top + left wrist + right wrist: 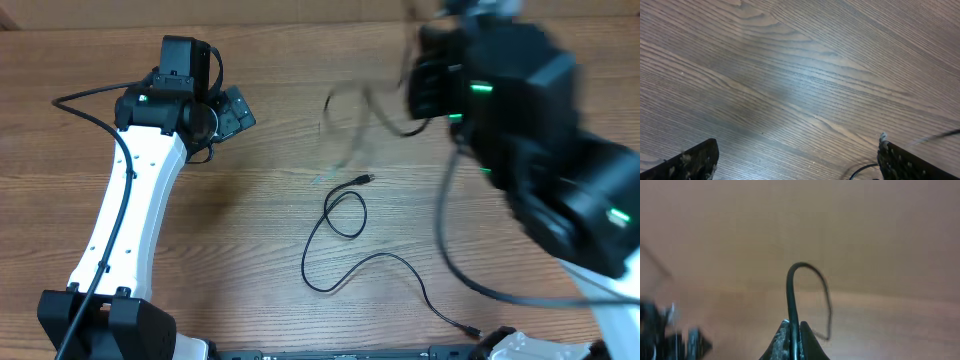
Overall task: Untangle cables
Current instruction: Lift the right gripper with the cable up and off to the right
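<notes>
One thin black cable point(345, 215) lies on the wooden table point(250, 230), making a small loop, with a plug end point(368, 178) at the top and its other end near the front edge. A second cable point(362, 112) hangs blurred in the air at the back. My right gripper point(794, 325) is raised high above the table and is shut on that cable point(791, 287), which arches up out of the jaws. My left gripper point(232, 112) hovers at the back left, open and empty point(799, 145). A bit of black cable point(862, 171) shows by its right finger point(905, 162).
My right arm point(540, 130) looms large and blurred over the table's right side, hiding what lies under it. Its own thicker black cable point(447, 245) hangs down towards the front right. The left arm point(130, 220) stretches along the left side.
</notes>
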Available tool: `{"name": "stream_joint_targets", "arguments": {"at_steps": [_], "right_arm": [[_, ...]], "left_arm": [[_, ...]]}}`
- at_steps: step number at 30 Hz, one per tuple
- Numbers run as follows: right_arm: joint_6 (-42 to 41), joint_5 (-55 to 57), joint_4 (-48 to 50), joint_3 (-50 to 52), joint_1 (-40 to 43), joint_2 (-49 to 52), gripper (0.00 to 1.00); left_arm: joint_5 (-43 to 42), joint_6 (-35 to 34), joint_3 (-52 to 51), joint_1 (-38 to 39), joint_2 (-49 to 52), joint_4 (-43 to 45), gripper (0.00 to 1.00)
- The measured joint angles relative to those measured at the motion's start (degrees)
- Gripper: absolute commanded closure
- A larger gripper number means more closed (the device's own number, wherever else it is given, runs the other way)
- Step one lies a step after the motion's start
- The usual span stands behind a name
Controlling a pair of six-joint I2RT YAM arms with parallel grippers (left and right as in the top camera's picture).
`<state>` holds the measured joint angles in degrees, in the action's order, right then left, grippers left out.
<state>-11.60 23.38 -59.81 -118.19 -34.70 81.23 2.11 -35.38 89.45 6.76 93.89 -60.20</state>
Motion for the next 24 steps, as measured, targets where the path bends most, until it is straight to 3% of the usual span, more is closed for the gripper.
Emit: {"name": "stream_joint_targets", "arguments": {"at_steps": [9, 24], "right_arm": [[-0.15, 6.08, 5.62, -0.70, 11.34, -5.01, 0.96], [-0.22, 11.56, 8.04, -0.70, 31.63, -0.83, 0.96]], "left_arm": [[0.00, 0.00, 0.00, 0.00, 0.00, 0.00, 0.00], [-0.02, 0.00, 0.00, 0.00, 0.00, 0.00, 0.00]]}}
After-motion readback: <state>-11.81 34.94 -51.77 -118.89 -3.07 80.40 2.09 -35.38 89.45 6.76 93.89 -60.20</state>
